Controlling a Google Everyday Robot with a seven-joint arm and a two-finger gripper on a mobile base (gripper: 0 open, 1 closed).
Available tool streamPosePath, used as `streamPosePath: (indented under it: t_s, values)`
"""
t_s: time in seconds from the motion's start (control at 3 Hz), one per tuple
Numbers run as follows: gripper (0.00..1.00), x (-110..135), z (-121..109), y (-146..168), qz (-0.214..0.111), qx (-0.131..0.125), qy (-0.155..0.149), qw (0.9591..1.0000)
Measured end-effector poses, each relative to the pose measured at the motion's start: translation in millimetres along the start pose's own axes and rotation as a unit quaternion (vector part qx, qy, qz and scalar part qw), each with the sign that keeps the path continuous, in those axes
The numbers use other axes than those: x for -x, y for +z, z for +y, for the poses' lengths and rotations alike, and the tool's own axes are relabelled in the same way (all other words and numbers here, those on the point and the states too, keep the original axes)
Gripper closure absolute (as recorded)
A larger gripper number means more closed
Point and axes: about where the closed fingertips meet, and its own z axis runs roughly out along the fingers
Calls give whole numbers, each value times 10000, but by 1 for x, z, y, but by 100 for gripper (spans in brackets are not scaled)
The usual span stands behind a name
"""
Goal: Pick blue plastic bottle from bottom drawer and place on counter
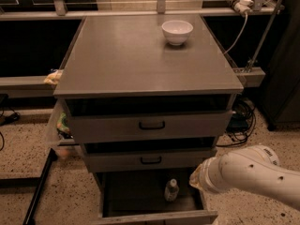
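Done: bottom drawer (154, 217) open; blue plastic bottle (171, 190) upright inside.
Claw (197, 177): beside drawer's right edge; state cannot tell.
Left: grasp, lift to surface (140, 55).

— Listed up top?
— White bowl (177, 32), upright. White power strip (239, 3), upper right, pale cable (237, 33) hanging from it.
— Below?
— Upper drawer (152, 125), middle drawer (151, 160): shallow, black handles. Black cables (242, 117) on the floor, right. Clear bag (58, 126), left. End effector (197, 176): lower right, under the middle drawer.
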Motion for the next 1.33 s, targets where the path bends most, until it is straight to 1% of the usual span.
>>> streamPosePath:
  t_s: [0.33, 0.67, 1.0, 1.33]
  values:
    - [100, -22, -9, 51, -157, -216, 26, 9996]
    - [100, -45, -7, 117, -430, -137, 325, 9985]
    - [100, -45, -7, 117, -431, -136, 326, 9984]
    - [100, -49, -8, 129, -497, -68, 420, 9979]
